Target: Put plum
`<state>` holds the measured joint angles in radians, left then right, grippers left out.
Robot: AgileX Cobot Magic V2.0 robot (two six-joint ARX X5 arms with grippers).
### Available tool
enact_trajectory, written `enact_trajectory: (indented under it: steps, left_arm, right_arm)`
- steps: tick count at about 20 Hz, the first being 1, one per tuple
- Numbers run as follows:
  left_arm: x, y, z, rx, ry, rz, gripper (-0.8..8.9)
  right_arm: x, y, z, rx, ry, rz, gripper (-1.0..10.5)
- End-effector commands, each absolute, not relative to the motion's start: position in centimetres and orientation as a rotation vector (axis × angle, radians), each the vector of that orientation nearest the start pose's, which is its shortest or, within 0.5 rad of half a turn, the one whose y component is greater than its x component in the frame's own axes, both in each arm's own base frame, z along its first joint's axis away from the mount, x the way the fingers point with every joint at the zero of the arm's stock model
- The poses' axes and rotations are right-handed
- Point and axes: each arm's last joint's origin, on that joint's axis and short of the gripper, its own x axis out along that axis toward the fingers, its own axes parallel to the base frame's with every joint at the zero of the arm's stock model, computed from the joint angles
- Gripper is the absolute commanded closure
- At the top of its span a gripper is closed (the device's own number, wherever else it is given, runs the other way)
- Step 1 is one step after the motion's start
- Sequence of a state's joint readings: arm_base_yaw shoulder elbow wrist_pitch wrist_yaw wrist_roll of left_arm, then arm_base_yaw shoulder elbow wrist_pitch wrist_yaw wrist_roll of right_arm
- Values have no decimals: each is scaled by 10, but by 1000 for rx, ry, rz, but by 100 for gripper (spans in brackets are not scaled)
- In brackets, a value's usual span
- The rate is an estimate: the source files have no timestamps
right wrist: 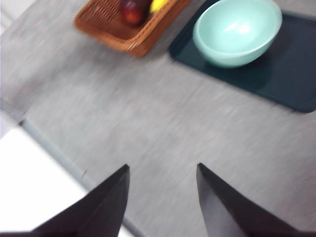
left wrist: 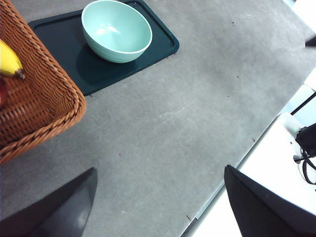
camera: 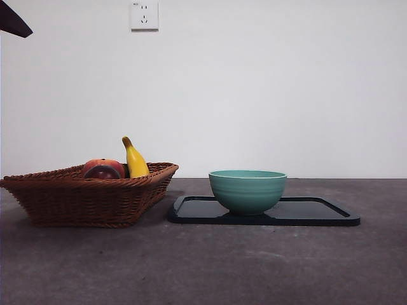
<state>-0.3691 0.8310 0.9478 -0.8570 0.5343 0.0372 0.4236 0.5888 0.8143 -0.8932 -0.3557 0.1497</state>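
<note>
The plum (right wrist: 129, 10) is a dark maroon round fruit lying in the brown wicker basket (right wrist: 118, 34) beside a yellow banana (right wrist: 157, 5). In the front view only the top of the plum (camera: 102, 173) shows above the basket rim (camera: 95, 184), with red-orange skin around it. My left gripper (left wrist: 160, 168) hangs open over bare table, well away from the basket (left wrist: 44, 103). My right gripper (right wrist: 163, 165) is open too, high above the table's near edge and far from the fruit. Neither holds anything.
An empty teal bowl (camera: 247, 189) stands on a dark tray (camera: 318, 213) right of the basket. The banana (camera: 135, 162) leans upright in the basket. One arm's black tip (camera: 13, 22) shows at the top left corner. A wall socket (camera: 144, 15) is behind.
</note>
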Motion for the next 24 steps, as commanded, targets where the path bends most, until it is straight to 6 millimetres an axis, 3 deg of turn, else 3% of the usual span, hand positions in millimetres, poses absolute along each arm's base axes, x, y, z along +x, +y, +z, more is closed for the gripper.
enact_trajectory:
  steps: [1, 6, 11, 14, 19, 24]
  left_arm:
    - [133, -68, 328, -17, 722, -894, 411]
    - [133, -68, 328, -16, 720, -894, 411]
    - [133, -68, 328, -3, 714, -900, 411]
    - [133, -68, 328, -3, 713, -900, 411]
    - [133, -68, 328, -3, 713, -900, 411]
    - [133, -68, 328, -3, 713, -900, 411]
  right_arm:
    - [95, 54, 312, 206, 706, 656, 721]
    - [142, 69, 331, 218, 719, 548, 691]
    - [218, 86, 348, 164, 785, 493, 663]
    - [261, 91, 348, 153, 821, 461, 663]
    - [321, 102, 320, 139, 922, 427, 663]
    - [355, 112, 269, 124, 1030, 417, 663]
